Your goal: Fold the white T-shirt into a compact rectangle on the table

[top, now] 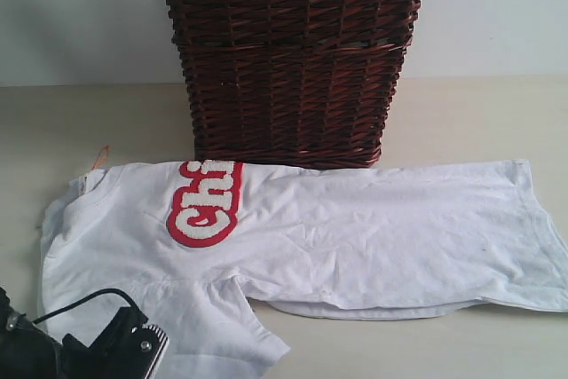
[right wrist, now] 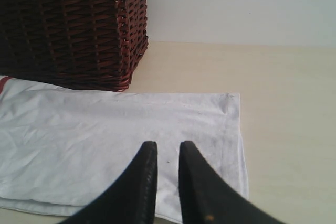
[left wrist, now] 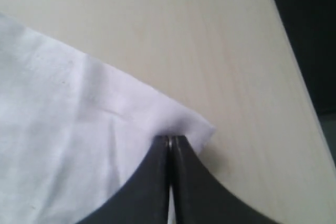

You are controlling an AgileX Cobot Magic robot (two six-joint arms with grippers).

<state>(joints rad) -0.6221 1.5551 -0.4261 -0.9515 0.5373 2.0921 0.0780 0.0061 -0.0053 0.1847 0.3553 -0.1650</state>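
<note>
The white T-shirt (top: 355, 228) lies half-folded lengthwise on the table (top: 497, 343), just in front of the dark wicker basket (top: 293, 59). The left gripper (left wrist: 169, 141), jaws pressed together, pinches a sleeve corner. The right gripper (right wrist: 168, 148) hangs short of the hem end, on its near side, jaws narrowly parted and holding nothing.

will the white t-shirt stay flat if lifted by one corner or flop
Probably flops: the white T-shirt lies limp and wrinkled, so it should drape from the left gripper pinching its corner. Likely light; pushed, it may bunch on the smooth table.
</note>
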